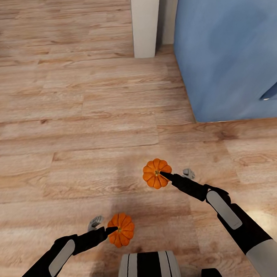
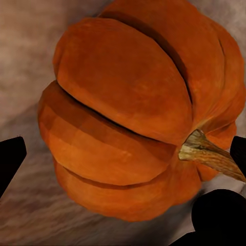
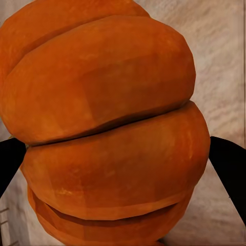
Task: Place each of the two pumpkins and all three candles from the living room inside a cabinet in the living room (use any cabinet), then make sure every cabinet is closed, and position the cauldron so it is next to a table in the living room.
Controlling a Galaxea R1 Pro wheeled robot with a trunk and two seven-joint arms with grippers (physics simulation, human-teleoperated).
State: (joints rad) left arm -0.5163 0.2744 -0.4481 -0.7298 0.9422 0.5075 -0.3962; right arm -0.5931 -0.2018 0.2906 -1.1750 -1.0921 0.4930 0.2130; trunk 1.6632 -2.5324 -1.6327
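Over floor (image 1: 71, 131): each end effector grips pumpkin.

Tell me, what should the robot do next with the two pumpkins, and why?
Probably carry on toward a cabinet. Each tool grips a pumpkin, left and right, above bare wood floor. I see nowhere to put them here.

Black arms (image 1: 241, 226), grey panels, white upper sleeves.

Home interior: wood-plank floor (image 1: 70, 119), blue upholstered furniture (image 1: 231, 52), white pillar (image 1: 146, 21).
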